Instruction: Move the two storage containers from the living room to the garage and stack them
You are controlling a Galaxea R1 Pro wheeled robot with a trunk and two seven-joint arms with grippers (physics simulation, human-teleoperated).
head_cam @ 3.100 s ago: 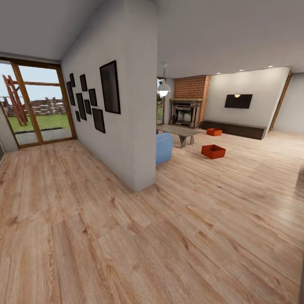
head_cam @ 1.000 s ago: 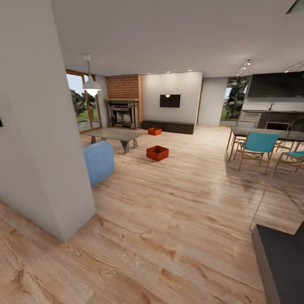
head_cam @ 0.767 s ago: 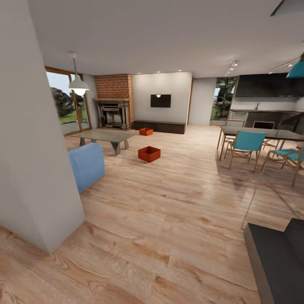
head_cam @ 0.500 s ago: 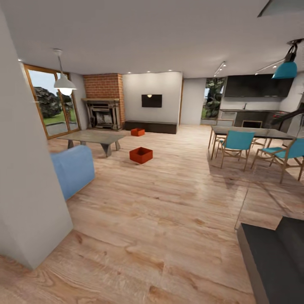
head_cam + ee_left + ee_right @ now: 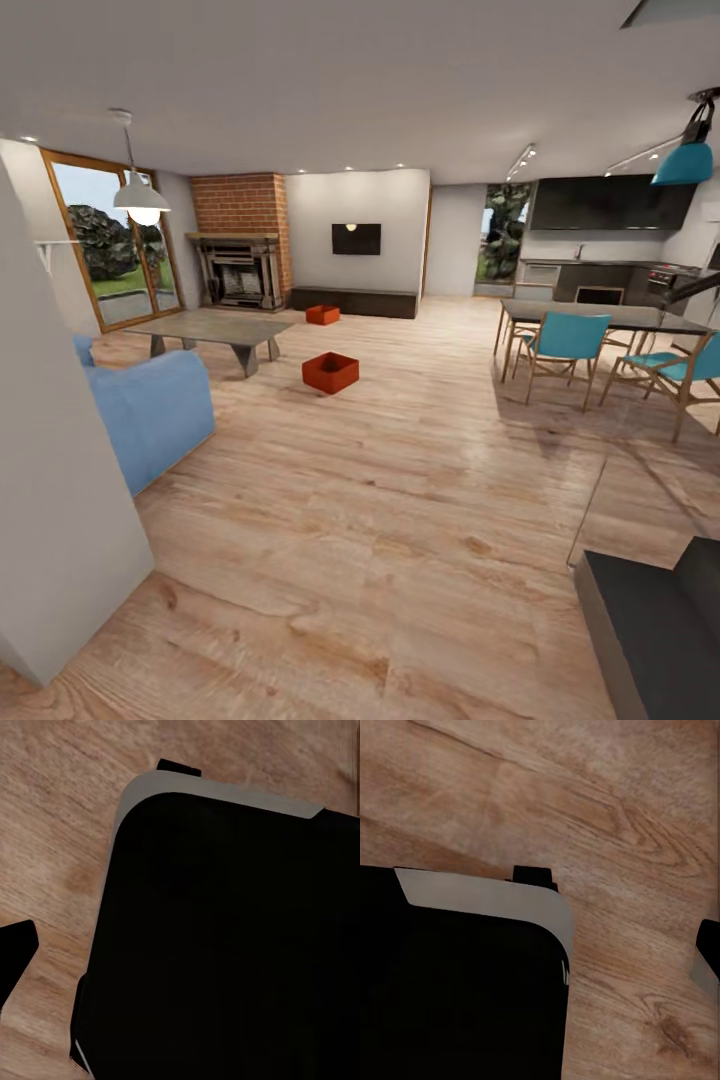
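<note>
Nearest in the head view, a pale wall corner [image 5: 60, 520] stands at the left and dark stair steps [image 5: 650, 620] at the right, with light wood-plank floor [image 5: 400, 520] between them. Each wrist view looks down on the robot's black base [image 5: 225, 945] over the same planks; whether either gripper is open or closed cannot be told from these pictures.

Farther in at the left is the blue sofa [image 5: 150, 415], then the grey coffee table [image 5: 212, 330]. Just right of the table sits the nearer storage container [image 5: 330, 372], orange-red and open-topped, on the planks. The second storage container [image 5: 322, 315] lies well beyond it — close to the low dark bench [image 5: 352, 301] under the wall screen [image 5: 356, 238].

At the far left stands the brick fireplace [image 5: 240, 255], with a white pendant lamp [image 5: 141, 195] hanging nearer. To the right are a dining table [image 5: 600, 315] and teal chairs [image 5: 566, 350] — behind them a dark kitchen wall [image 5: 610, 205].
</note>
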